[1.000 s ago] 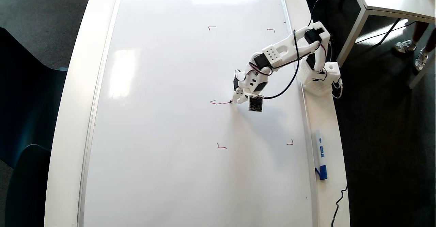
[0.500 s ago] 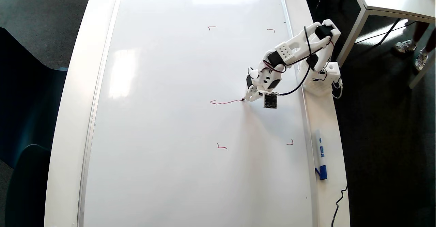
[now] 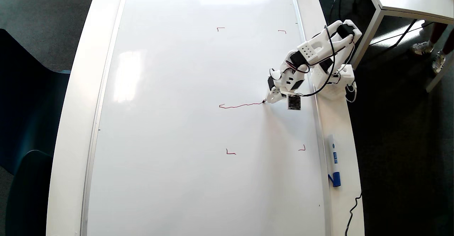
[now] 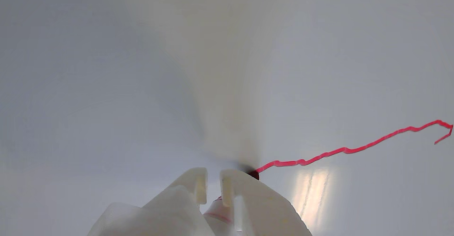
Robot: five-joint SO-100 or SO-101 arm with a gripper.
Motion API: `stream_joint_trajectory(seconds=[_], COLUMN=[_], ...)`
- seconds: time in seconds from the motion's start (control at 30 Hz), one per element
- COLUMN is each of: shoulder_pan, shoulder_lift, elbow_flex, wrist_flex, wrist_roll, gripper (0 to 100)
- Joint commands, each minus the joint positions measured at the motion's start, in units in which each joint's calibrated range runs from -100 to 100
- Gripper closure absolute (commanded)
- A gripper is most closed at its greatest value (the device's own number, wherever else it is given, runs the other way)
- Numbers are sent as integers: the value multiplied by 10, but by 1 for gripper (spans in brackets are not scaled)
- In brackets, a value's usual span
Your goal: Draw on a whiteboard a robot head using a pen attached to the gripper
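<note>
Overhead view gives us a blue-capped marker lying clear on the surface beside the whiteboard. Our tool stays clenched on the pen; the red line has grown rightward since before.
</note>
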Motion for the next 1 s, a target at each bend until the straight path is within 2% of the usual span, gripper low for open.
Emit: stream_joint_trajectory(seconds=[0.0,0.3,0.97], shoulder_pan=[-3,22,195], shoulder_lift=[-30,-50,-51], elbow_flex=[21,39,51], wrist_flex=[-1,5,33], wrist_roll=[3,7,106], gripper=[99,99,99])
